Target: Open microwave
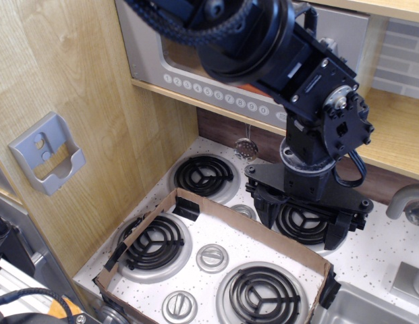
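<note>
The grey toy microwave (147,47) sits on a wooden shelf at the top of the view. Its row of small round white number buttons (216,93) runs along its lower edge. My black arm hides most of its door window, and I cannot see the handle or the clock display. My gripper (305,217) hangs below the microwave, pointing down over the back right burner (300,224) of the stove. Its fingers (262,202) stand apart with nothing between them. It is not touching the microwave.
The speckled white stove top (216,229) has black coil burners and silver knobs (212,258). A low cardboard frame (196,202) rings the front part. A small grey bracket (47,154) hangs on the left wood wall. A sink (371,307) and a faucet (408,199) are on the right.
</note>
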`<state>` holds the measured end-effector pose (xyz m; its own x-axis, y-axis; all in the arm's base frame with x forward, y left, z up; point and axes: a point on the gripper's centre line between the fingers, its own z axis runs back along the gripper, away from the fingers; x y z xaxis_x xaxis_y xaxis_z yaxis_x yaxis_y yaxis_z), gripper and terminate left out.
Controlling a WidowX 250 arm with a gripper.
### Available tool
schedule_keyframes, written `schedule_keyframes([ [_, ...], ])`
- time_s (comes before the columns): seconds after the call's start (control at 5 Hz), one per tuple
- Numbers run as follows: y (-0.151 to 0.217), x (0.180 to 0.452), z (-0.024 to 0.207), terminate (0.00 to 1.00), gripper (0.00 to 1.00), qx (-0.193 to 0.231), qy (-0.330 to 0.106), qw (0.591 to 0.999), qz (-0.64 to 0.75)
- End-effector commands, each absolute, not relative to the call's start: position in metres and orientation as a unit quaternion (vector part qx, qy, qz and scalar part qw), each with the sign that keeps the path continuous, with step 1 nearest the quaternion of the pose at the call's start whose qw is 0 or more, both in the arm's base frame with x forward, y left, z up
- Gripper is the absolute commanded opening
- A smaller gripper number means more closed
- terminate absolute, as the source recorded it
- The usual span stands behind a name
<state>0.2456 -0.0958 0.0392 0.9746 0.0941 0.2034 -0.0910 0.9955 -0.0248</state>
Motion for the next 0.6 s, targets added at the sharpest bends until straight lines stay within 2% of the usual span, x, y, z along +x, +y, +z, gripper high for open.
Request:
schedule_keyframes([
  [0.0, -0.096, 0.246, 0.039, 0.00, 1.00, -0.008, -0.103, 0.994, 0.047],
  [0.4, -0.088, 0.273, 0.063, 0.00, 1.00, 0.004, -0.133, 0.989, 0.057],
])
